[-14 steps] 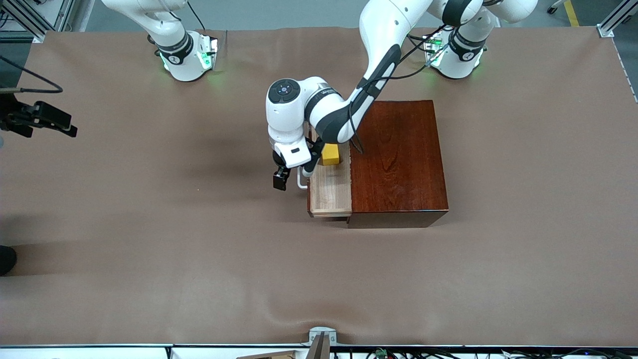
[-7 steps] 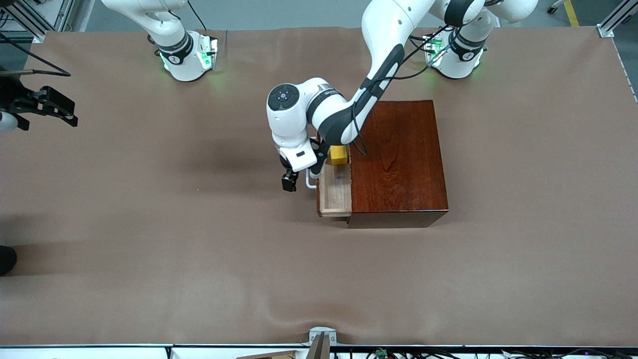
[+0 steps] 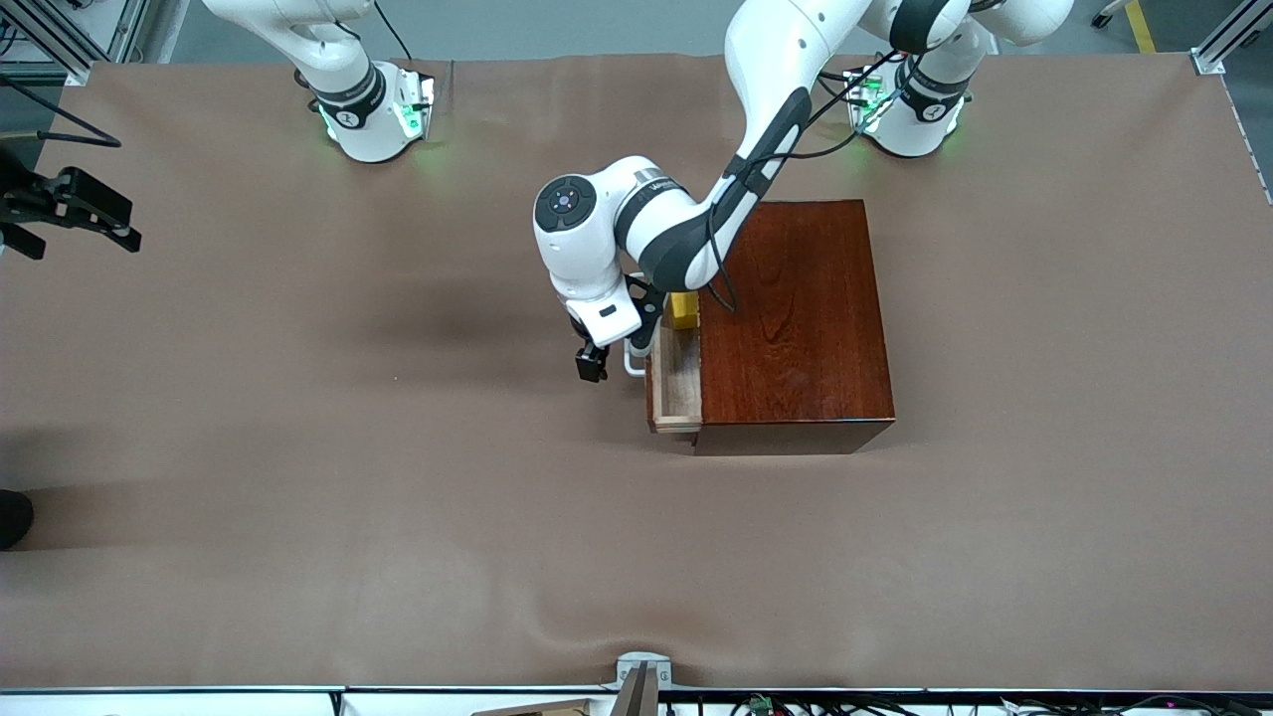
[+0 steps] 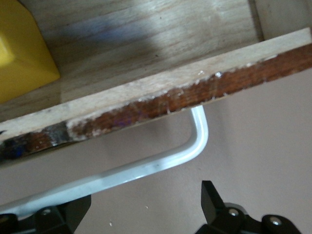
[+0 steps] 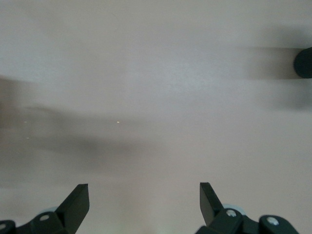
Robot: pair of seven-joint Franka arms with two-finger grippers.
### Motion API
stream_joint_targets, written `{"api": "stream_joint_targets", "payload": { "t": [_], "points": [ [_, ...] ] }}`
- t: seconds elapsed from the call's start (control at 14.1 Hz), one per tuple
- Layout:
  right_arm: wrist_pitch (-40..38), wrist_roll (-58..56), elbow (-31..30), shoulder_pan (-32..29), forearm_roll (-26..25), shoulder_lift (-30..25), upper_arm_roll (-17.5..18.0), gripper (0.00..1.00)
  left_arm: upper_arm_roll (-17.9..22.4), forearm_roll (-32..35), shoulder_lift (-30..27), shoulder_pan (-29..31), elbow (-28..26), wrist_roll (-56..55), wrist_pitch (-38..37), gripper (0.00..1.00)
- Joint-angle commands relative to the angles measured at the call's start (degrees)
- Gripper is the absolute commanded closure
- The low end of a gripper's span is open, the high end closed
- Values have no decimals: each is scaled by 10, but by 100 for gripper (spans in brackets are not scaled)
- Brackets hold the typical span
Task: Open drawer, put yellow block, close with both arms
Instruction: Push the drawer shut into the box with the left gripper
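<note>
The drawer [image 3: 677, 390] sticks partly out of the dark mahogany box [image 3: 796, 323], toward the right arm's end of the table. The yellow block [image 3: 682, 307] lies in its pale-wood tray, at the end farther from the front camera. My left gripper [image 3: 614, 354] is open at the drawer's front, its fingers on the outer side of the white handle [image 3: 631, 362]. In the left wrist view the handle [image 4: 146, 168] lies just ahead of the open gripper [image 4: 144, 210], with the drawer front [image 4: 161, 105] and the block [image 4: 19, 48] past it. My right gripper [image 3: 94, 211] waits open over bare table [image 5: 144, 200].
A brown sheet [image 3: 398, 497] covers the table. The two green-lit arm bases [image 3: 383, 114] stand along the edge farthest from the front camera. A dark object [image 3: 12, 517] shows at the table's edge toward the right arm's end.
The drawer has slid farther into the box, and my left gripper has moved with its front toward the box. The right gripper has shifted slightly at the view's edge.
</note>
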Motion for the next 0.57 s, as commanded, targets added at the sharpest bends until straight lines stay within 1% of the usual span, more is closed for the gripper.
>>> {"api": "stream_joint_targets", "payload": {
  "t": [0.0,0.28,0.5],
  "points": [
    [-2,30,10,-14,20,3,6,0,9,18,-12,9,-23,18,-63,0],
    [-5,33,10,-10,18,3,7,0,12,31,-13,10,-23,18,-89,0],
    [-22,34,11,-8,14,3,7,0,13,31,-14,12,-23,18,-112,0]
  ]
}}
